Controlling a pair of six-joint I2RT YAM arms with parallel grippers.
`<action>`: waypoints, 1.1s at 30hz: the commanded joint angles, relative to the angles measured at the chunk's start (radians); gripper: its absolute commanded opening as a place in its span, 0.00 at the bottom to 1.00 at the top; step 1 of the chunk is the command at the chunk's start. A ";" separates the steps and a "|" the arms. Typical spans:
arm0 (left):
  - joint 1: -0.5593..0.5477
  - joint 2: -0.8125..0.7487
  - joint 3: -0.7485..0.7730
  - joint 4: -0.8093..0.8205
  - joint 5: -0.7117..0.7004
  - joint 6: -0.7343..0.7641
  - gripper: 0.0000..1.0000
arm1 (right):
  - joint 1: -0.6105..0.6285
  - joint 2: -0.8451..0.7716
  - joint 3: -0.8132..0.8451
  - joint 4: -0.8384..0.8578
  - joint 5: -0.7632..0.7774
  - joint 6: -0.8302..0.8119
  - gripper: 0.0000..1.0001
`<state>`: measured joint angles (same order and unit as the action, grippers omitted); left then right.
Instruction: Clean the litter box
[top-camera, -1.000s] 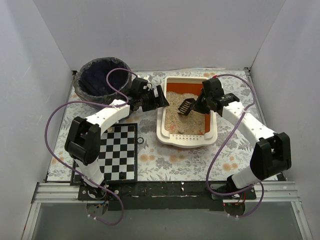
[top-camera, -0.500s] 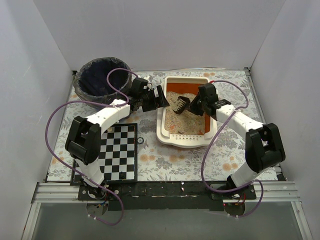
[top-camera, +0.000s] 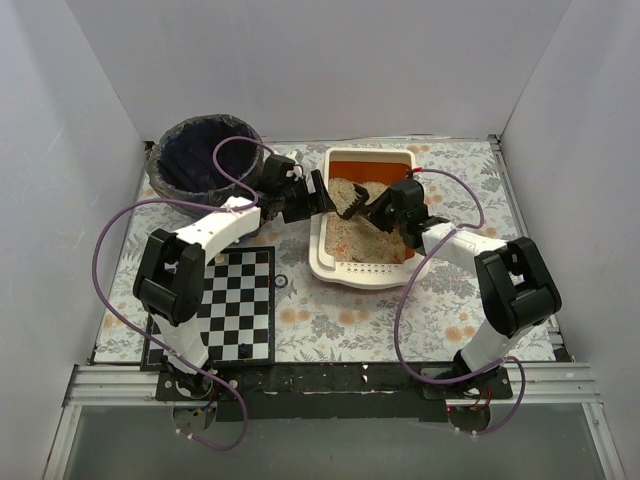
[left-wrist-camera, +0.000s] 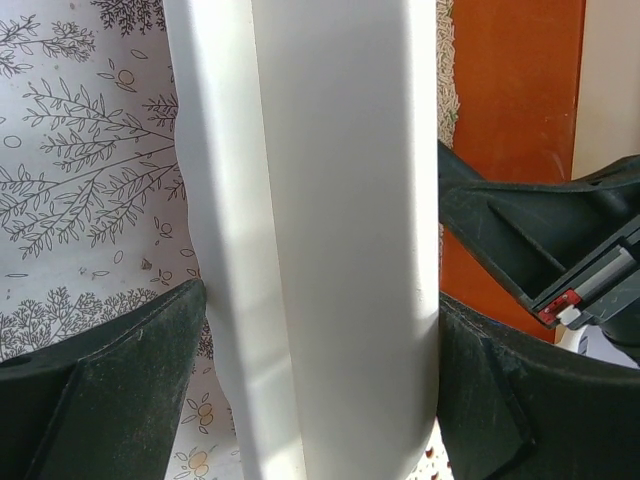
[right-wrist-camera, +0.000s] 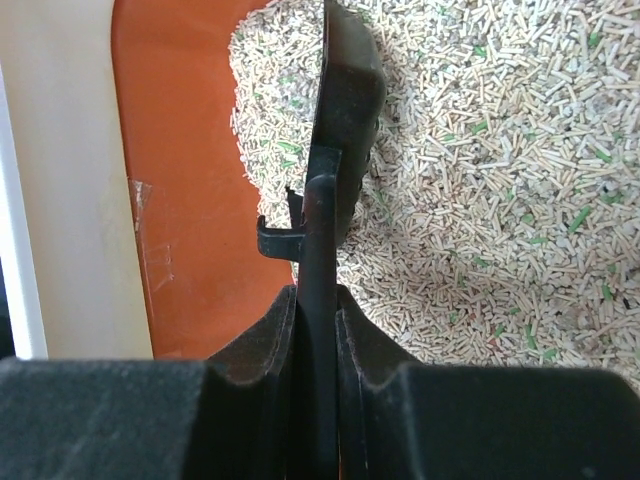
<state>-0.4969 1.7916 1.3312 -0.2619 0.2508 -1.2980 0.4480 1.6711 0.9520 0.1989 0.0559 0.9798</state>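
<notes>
Two claws work at the litter box (top-camera: 320, 258).

Top view: the left claw (top-camera: 322, 196) is spread wide and straddles the box's left wall, one finger outside and one inside. The right claw (top-camera: 380, 212) is pressed together on the handle of a black scoop (top-camera: 352, 204). The scoop head sticks out ahead of that claw, toward the left claw, over the litter (top-camera: 360, 238). Bare orange floor (top-camera: 370, 168) lies beyond both claws. The slotted ledge (top-camera: 362, 272) is on their near side. A dark-bagged bin (top-camera: 200, 155) sits left of and beyond the left claw, apart from the box. A checkered mat (top-camera: 240, 300) lies nearer than that claw, to its left, on the floral cloth (top-camera: 330, 322).

Left wrist view: the cream wall runs up between the fingers. The left finger (left-wrist-camera: 110, 390) touches its outer face and the right finger (left-wrist-camera: 490, 400) its inner face, so the claw is pinching the wall. Cloth is outside the left finger; orange floor and a strip of litter are past the right one. A dark part with a red tab (left-wrist-camera: 560, 240) sits above the right finger; cannot tell what it is.

Right wrist view: the fingers (right-wrist-camera: 250, 350) squeeze the thin handle. The scoop is edge-on, straight ahead, its head over the litter's edge. Litter is ahead and to the claw's right. Orange floor is to its left, and the cream wall is farther left.
</notes>
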 joint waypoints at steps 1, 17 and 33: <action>-0.011 -0.029 0.011 -0.049 -0.010 0.008 0.82 | 0.006 0.066 -0.128 0.045 -0.048 0.085 0.01; -0.012 -0.069 0.025 -0.088 -0.073 0.012 0.93 | -0.043 -0.079 -0.321 0.260 -0.048 0.143 0.01; -0.022 -0.112 0.046 -0.119 -0.094 0.026 0.98 | -0.049 -0.247 -0.346 0.189 0.096 0.172 0.01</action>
<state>-0.5293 1.7714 1.3407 -0.3367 0.1978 -1.2980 0.4320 1.4460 0.6483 0.4885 0.0513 1.0901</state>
